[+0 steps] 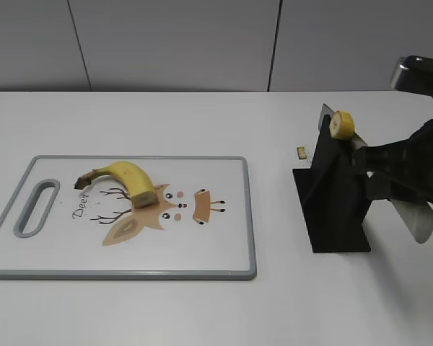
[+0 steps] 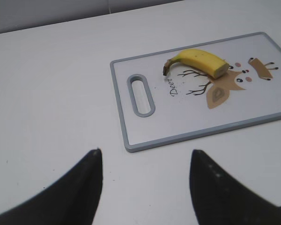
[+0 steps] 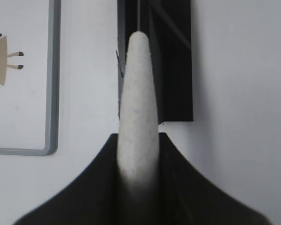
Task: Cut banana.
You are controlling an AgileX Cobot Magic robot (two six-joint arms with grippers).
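Note:
The banana [image 1: 130, 176], short, yellow and unpeeled with a dark stem at its left end, lies on the white cutting board [image 1: 202, 249] over the deer print. It also shows in the left wrist view [image 2: 201, 58]. My right gripper [image 1: 368, 155] is shut on the pale handle of a knife [image 3: 138, 93], whose blade [image 1: 325, 119] stands in a black stand [image 1: 335, 209]. A small round banana slice [image 1: 342, 124] sticks to the blade. My left gripper [image 2: 145, 152] is open and empty over bare table, short of the board's handle end [image 2: 139, 96].
A tiny tan crumb [image 1: 301, 152] lies on the table just left of the stand. The board's grey rim [image 3: 50, 93] lies left of the stand in the right wrist view. A grey wall runs behind the table.

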